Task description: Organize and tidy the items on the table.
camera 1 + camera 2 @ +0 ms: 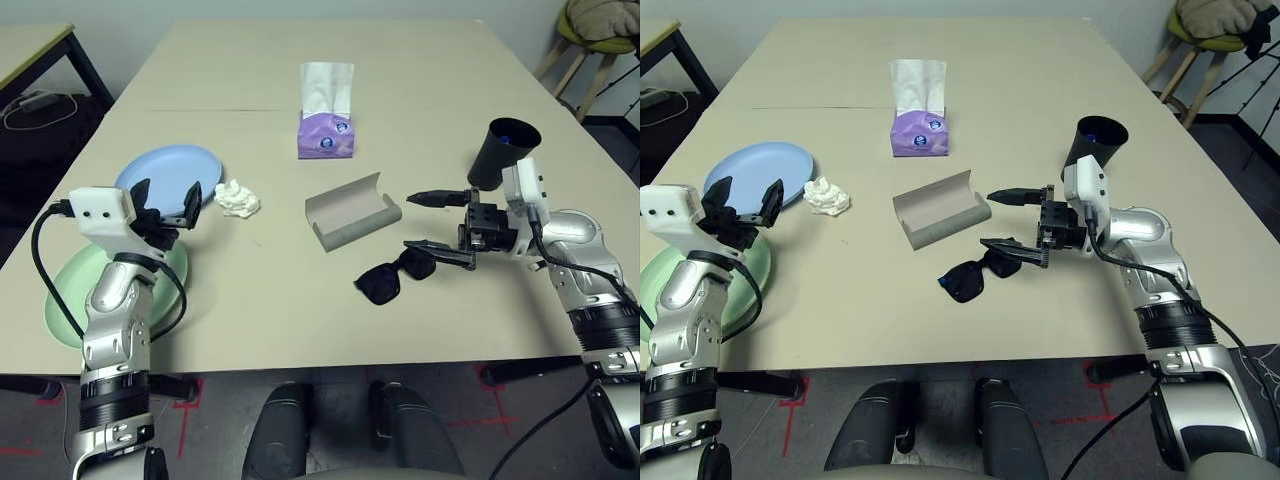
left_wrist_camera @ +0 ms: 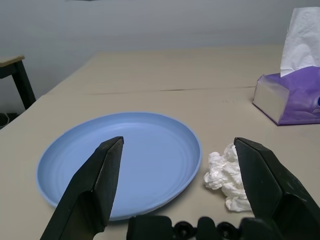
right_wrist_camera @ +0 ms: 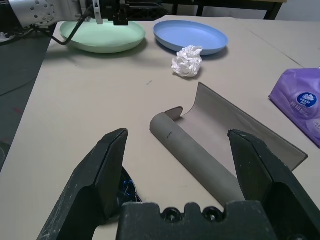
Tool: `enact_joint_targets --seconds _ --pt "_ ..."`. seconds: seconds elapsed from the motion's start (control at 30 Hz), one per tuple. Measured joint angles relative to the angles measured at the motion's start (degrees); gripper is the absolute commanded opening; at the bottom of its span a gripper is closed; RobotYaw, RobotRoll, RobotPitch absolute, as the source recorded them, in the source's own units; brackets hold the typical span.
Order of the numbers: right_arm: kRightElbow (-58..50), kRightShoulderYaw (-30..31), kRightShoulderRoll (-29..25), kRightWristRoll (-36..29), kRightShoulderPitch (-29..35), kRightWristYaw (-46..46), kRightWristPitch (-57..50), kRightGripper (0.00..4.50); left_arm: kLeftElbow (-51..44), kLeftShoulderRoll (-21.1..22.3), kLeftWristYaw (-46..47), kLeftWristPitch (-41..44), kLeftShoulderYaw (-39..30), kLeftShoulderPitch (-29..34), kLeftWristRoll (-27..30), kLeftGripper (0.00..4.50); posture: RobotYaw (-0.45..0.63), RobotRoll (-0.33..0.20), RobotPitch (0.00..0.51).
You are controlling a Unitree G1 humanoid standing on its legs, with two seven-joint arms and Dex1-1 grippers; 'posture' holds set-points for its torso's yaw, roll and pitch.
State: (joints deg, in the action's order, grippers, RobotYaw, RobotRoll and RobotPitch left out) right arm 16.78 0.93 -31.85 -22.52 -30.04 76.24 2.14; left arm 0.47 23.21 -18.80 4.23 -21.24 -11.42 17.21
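Both hands gape empty; the right hand [image 1: 437,222] points left, black sunglasses [image 1: 392,275] just beneath its near finger, long axis roughly parallel to the open grey case [image 1: 352,212]; left hand [image 1: 167,204] far off.

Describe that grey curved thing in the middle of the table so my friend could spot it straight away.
On the big beige table, look in front of the purple tissue box, towards the robot. There lies a grey oblong glasses case, open like a trough, with black sunglasses just beside it. It is the only grey, curved, hollow item; the plates are pastel and flat.
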Motion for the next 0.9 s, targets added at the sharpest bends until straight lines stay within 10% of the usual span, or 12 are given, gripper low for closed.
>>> enact_joint_targets --seconds 0.43,0.9 --pt "-0.36 0.02 1.28 0.02 1.47 -0.43 0.28 4.42 -0.68 11.52 -0.45 15.14 -1.91 0.0 0.59 4.5 0.17 0.0 0.152" --pt "-2.53 0.66 1.64 0.02 3.29 -1.33 0.27 4.42 -0.16 25.61 -0.26 44.21 -18.41 4.17 5.97 4.5 0.17 0.0 0.15"
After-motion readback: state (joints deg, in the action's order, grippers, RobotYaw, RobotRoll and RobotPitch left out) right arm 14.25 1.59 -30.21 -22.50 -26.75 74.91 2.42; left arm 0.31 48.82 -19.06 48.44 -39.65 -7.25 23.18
